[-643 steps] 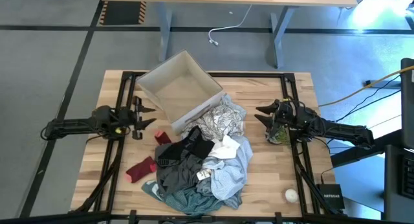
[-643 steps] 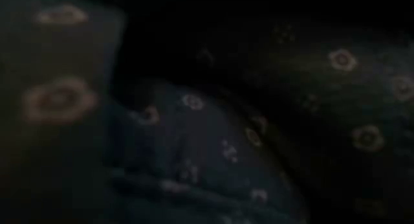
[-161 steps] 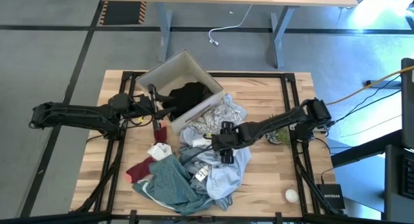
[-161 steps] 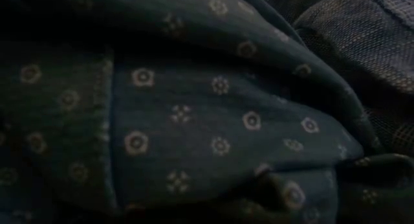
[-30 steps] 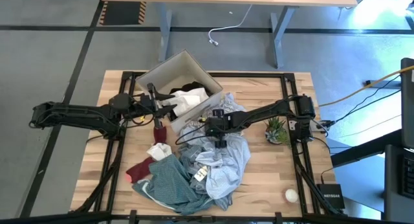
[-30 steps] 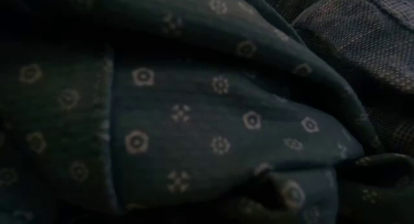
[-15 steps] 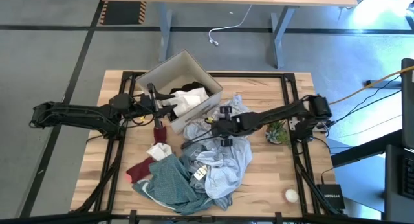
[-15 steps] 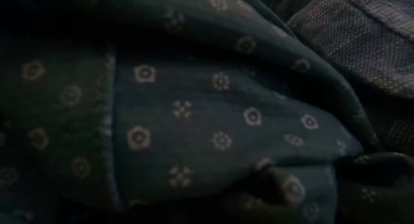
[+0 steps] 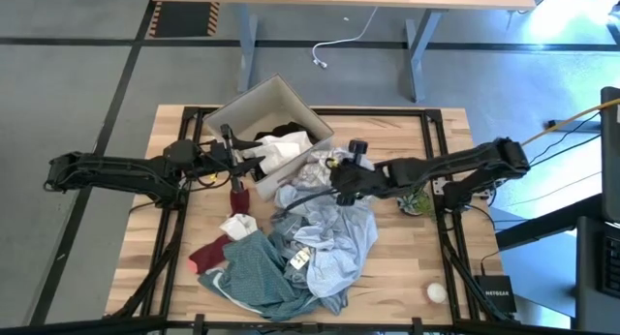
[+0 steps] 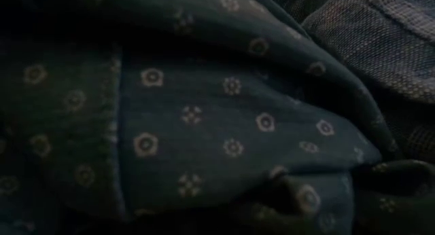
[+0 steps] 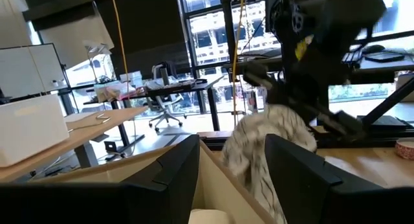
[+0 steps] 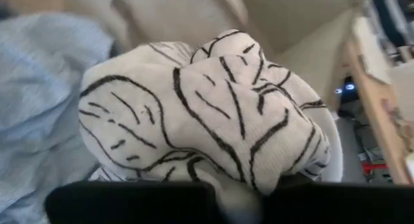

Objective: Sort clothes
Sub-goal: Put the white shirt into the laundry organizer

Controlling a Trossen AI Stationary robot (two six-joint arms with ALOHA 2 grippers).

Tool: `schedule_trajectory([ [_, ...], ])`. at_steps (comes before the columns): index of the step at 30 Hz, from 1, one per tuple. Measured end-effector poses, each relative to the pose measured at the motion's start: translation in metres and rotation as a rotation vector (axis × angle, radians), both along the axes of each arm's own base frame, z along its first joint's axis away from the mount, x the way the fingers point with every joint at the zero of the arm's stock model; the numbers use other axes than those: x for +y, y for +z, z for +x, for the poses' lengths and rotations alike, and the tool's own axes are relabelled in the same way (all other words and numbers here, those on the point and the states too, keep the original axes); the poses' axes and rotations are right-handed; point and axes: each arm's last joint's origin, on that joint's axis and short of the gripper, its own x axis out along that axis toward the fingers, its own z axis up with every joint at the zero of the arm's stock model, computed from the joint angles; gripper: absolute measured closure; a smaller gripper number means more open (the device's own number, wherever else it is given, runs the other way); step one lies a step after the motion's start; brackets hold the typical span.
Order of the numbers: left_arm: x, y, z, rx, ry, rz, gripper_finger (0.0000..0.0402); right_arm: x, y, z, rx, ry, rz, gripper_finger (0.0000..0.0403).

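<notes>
White fabric crossed with black lines, the patterned garment (image 12: 207, 114), was seen bunched and clenched in the jaws of the right gripper (image 9: 341, 176), just beside the open side of the cardboard box (image 9: 235, 128) in the high view. The rest of the clothes pile (image 9: 300, 248) lay on the table (image 9: 407, 248) below and in front of it, a light blue shirt (image 9: 344, 243) uppermost and a teal-green piece (image 9: 254, 277) and dark red socks (image 9: 208, 250) towards the left. Black and white pieces were already lying in the box.

The left gripper (image 9: 232, 159) was held at the box's near edge; its jaws were seen parted, with nothing between them.

The step was judged to be the carrying of the patterned garment to its place. It would be done well if the bundle were raised until its trailing folds were freed from the shirt beneath, so that nothing was dragged along, and if the grip were loosened only once the whole cloth hung over the chosen spot.
</notes>
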Motion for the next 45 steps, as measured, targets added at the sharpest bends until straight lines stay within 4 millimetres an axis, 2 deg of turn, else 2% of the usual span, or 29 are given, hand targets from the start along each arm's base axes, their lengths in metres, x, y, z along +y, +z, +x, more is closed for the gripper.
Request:
schedule_trajectory([
  [9,0.0,0.0,0.0,0.0,0.0,0.0,0.0231,-0.005,0.045,-0.015,-0.238,-0.046,-0.095,0.0376],
  [22,0.0,0.0,0.0,-0.001,0.0,0.0,0.0231,-0.004,0.097,-0.005,-0.577,-0.001,-0.307,0.0369],
  [28,0.0,0.0,0.0,-0.004,0.0,0.001,0.0231,-0.005,0.128,-0.008,-0.805,0.05,-0.418,0.0369],
  [32,0.0,0.0,0.0,-0.004,0.0,0.001,0.0231,-0.015,0.144,-0.012,-0.956,0.125,-0.484,0.0368],
  [35,0.0,0.0,0.0,-0.004,0.0,0.001,0.0231,-0.026,0.154,-0.011,-0.995,0.175,-0.503,0.0368],
  [45,0.0,0.0,0.0,-0.004,0.0,0.001,0.0231,-0.062,0.187,0.003,-1.178,0.248,-0.396,0.0368],
])
